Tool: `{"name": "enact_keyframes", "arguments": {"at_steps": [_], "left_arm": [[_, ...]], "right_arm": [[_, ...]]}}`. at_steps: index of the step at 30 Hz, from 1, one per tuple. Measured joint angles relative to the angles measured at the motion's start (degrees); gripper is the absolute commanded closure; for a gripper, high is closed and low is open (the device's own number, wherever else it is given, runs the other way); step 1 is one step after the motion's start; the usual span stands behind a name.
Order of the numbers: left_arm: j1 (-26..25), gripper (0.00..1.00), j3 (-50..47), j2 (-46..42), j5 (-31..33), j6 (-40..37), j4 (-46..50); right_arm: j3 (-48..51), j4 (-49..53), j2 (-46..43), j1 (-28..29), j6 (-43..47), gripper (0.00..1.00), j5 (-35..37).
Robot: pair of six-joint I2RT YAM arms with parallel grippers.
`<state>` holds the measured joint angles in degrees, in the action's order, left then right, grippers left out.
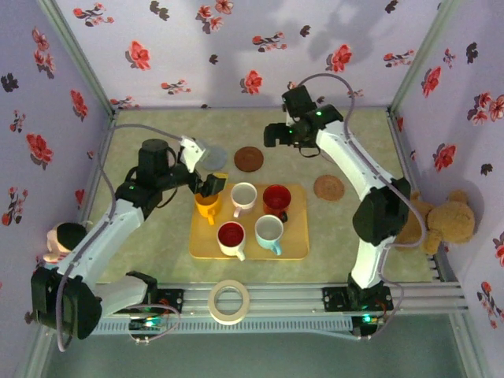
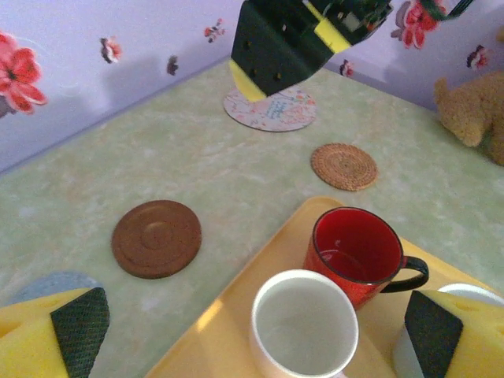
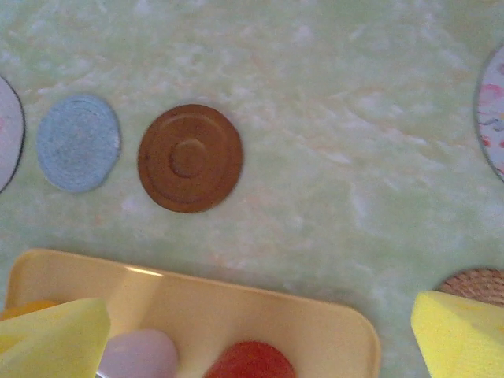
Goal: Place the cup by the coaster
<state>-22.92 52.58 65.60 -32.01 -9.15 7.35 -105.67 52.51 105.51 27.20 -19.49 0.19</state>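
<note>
Cream tape roll [image 1: 229, 301] lies at the near edge, between the arm bases. Yellow rectangular plastic tray [image 1: 295, 250] carries five cups: yellow cup [image 1: 208, 208], white cup [image 1: 243, 195] and red cup [image 1: 276, 198], both empty, red-lined cup [image 1: 231, 235], pale cup [image 1: 269, 229]. Left claw [image 1: 211, 186] gapes wide over the yellow cup, gripping nothing. Right claw [image 1: 277, 135] gapes wide, empty, near the brown round wooden coaster [image 1: 249, 158].

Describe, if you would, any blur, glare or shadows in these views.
Top external: arm shadows fall on the back wall. Left wrist: the red cup is sharp, with a glint on the tray. Right wrist: soft throughout, the brown coaster blurred.
</note>
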Motion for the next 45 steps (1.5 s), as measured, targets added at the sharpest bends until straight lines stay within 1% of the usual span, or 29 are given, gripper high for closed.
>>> {"name": "enact_keyframes", "arguments": {"at_steps": [7,15,20,29,33,37,41,43,45], "left_arm": [[-4.24,0.0,0.2,3.61,0.09,0.04,-2.56],[-9.18,0.0,0.22,8.57,0.09,0.48,-6.47],[-11.5,0.0,0.5,11.26,0.09,0.94,-7.69],[-13.88,0.0,2.34,15.67,0.11,1.57,-10.49],[-14.78,0.0,2.56,17.4,0.11,1.99,-11.56],[-15.43,0.0,2.58,18.78,0.11,2.84,-12.55],[-15.93,0.0,3.23,20.2,0.17,3.1,-12.94],[-16.06,0.0,3.54,20.61,0.5,3.28,-12.98],[-16.11,0.0,3.69,20.81,0.59,3.3,-13.03]], "right_arm": [[8.28,0.5,-7.39,-2.03,-0.13,0.01,3.43],[20.65,1.05,-14.58,-6.4,-2.01,0.07,6.29],[27.54,0.92,-17.51,-7.89,-3.41,0.13,7.78],[36.17,-1.29,-18.88,-12.0,-5.81,0.31,8.0],[37.81,-2.95,-18.82,-13.7,-6.34,0.43,7.65],[38.18,-4.94,-17.68,-14.82,-6.62,0.51,7.17],[38.23,-6.8,-14.8,-15.82,-6.54,0.63,6.64],[38.23,-7.74,-13.33,-16.24,-6.6,0.71,6.16],[38.23,-8.55,-11.76,-16.55,-6.36,0.82,5.81]]}}
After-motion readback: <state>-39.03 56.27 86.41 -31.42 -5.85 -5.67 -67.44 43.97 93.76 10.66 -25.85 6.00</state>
